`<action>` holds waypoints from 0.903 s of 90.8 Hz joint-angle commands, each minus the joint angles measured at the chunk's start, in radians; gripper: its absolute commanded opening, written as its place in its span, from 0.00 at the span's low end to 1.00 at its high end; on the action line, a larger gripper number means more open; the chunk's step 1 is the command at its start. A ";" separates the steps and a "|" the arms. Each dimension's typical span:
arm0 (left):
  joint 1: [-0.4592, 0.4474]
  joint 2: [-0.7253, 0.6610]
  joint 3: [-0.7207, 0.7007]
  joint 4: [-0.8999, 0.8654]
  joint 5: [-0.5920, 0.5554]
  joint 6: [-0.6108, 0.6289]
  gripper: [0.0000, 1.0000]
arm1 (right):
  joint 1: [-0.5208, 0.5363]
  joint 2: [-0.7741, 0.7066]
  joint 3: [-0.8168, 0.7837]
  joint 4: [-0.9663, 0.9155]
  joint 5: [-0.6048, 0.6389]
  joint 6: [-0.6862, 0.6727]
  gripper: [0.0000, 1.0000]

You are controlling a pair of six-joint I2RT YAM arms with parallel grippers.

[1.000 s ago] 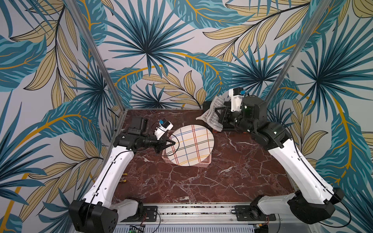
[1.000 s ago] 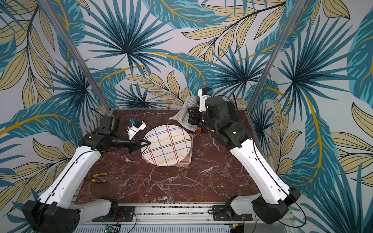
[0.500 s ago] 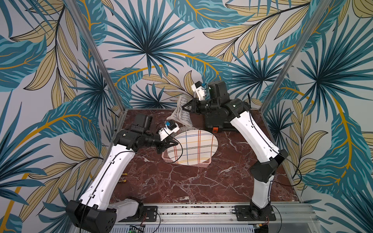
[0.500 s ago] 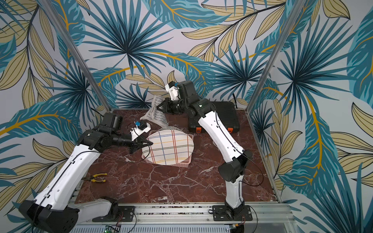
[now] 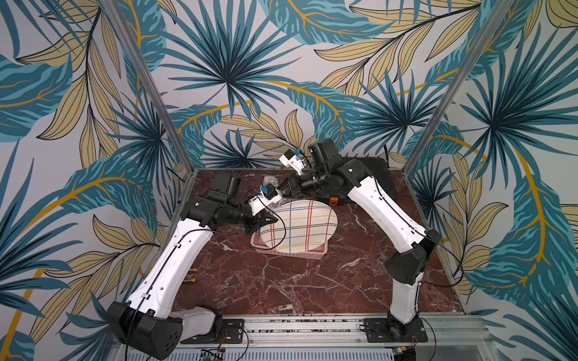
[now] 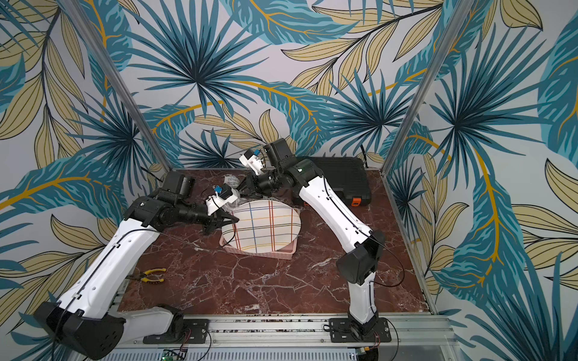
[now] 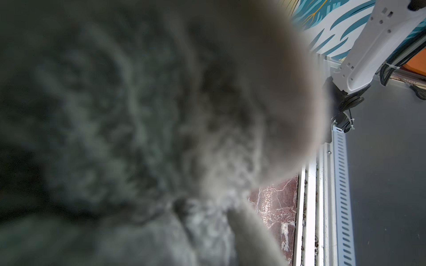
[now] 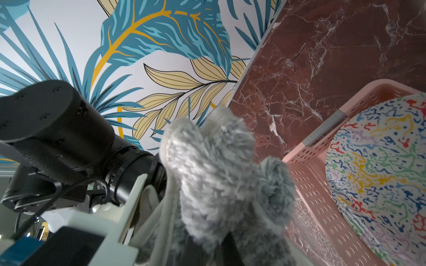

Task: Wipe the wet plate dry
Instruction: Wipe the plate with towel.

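Observation:
A white plate (image 5: pixel 300 228) (image 6: pixel 266 228) with coloured crossing lines is tilted over a pink basket (image 5: pixel 312 254) (image 6: pixel 275 253). My left gripper (image 5: pixel 270 220) (image 6: pixel 233 220) is shut on the plate's left rim. My right gripper (image 5: pixel 283 190) (image 6: pixel 242 187) is shut on a fluffy grey cloth (image 8: pixel 221 172) (image 6: pixel 231 179), held just behind the plate's back left edge, close over the left wrist. In the right wrist view the plate's squiggle-patterned underside (image 8: pixel 380 172) lies beside the cloth. The blurred cloth (image 7: pixel 161 115) fills most of the left wrist view and hides the left jaws there.
A black case (image 5: pixel 381 175) (image 6: pixel 337 175) with an orange latch lies at the back right. Yellow-handled pliers (image 6: pixel 150 275) rest by the table's left edge. The two wrists are close together at the back left of the basket (image 8: pixel 311 184).
The right arm has swung from the back right over to the left with the cloth, ending beside the left wrist. The plate stands steeper than before.

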 commanded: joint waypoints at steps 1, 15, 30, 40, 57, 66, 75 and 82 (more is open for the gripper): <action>0.003 0.001 0.058 0.071 -0.003 -0.029 0.00 | 0.009 -0.065 -0.043 -0.096 -0.028 -0.084 0.00; 0.003 0.002 0.069 0.100 -0.035 -0.064 0.00 | 0.007 -0.101 -0.097 -0.097 -0.018 -0.107 0.00; 0.004 -0.007 0.070 0.099 -0.046 -0.073 0.00 | -0.025 -0.165 -0.198 -0.063 0.023 -0.104 0.00; 0.006 -0.011 0.069 0.096 -0.049 -0.074 0.00 | -0.066 -0.219 -0.305 0.006 0.025 -0.070 0.00; 0.019 -0.013 0.064 0.121 -0.047 -0.103 0.00 | -0.118 -0.309 -0.448 0.110 0.014 -0.023 0.00; 0.039 -0.011 0.067 0.144 -0.026 -0.133 0.00 | -0.138 -0.348 -0.505 0.141 0.013 -0.008 0.00; 0.063 -0.009 0.074 0.160 0.002 -0.162 0.00 | -0.166 -0.382 -0.555 0.165 0.017 0.003 0.00; 0.086 -0.004 0.073 0.174 0.016 -0.179 0.00 | -0.194 -0.414 -0.598 0.201 0.015 0.027 0.00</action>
